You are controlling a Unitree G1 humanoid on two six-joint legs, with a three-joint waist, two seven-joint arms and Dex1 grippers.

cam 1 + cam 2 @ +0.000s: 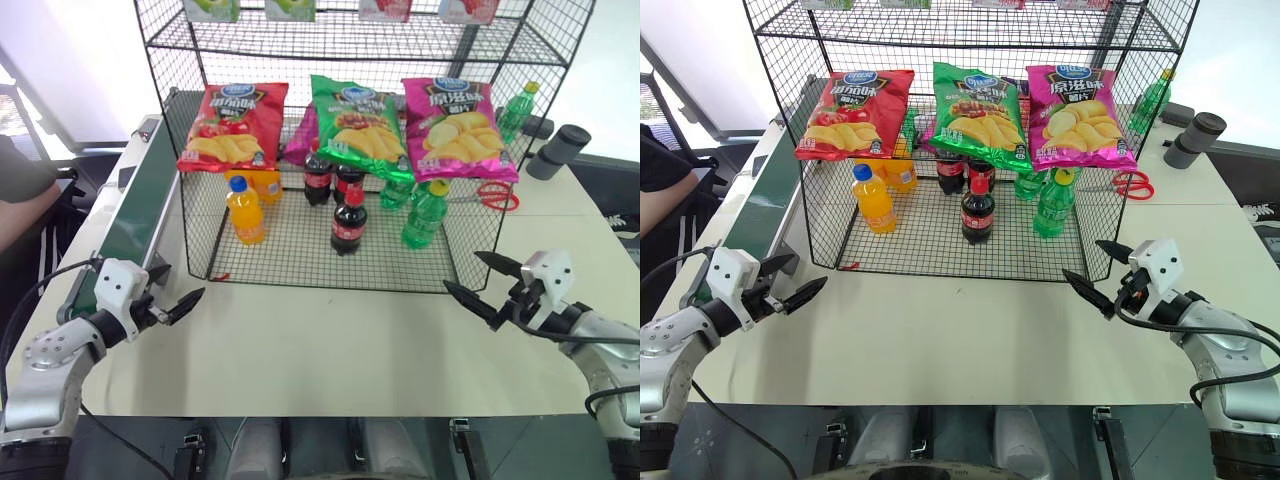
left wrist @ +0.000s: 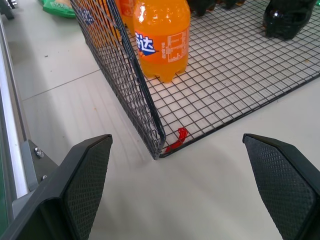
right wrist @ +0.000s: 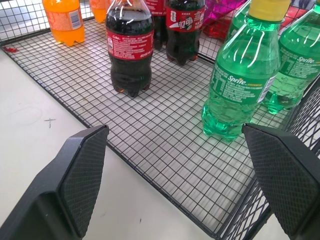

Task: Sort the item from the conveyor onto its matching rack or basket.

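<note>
On the pale bench (image 1: 330, 350) the black wire rack (image 1: 330, 262) stands toward the far edge, its gridded floor open to the near side. Three cola bottles stand on that floor near its middle: the front cola bottle (image 1: 348, 222) stands alone nearest the open side, and two more cola bottles (image 1: 330, 180) stand close together behind it, under the chip bags (image 1: 352, 125) lying on the tier above. An orange-drink bottle (image 1: 246, 211) stands toward the rack's left side, and green bottles (image 1: 425, 214) stand toward its right. The conveyor (image 1: 135, 215) runs along the bench's left edge, its green belt bare where it shows. The left hand (image 1: 178, 306) hovers over the near-left part of the bench, just off the rack's front-left corner, fingers spread wide and holding nothing. The right hand (image 1: 482, 284) hovers near the rack's front-right corner, fingers likewise wide apart and empty. Red scissors (image 1: 490, 195) lie on the bench beyond the rack's right side.
</note>
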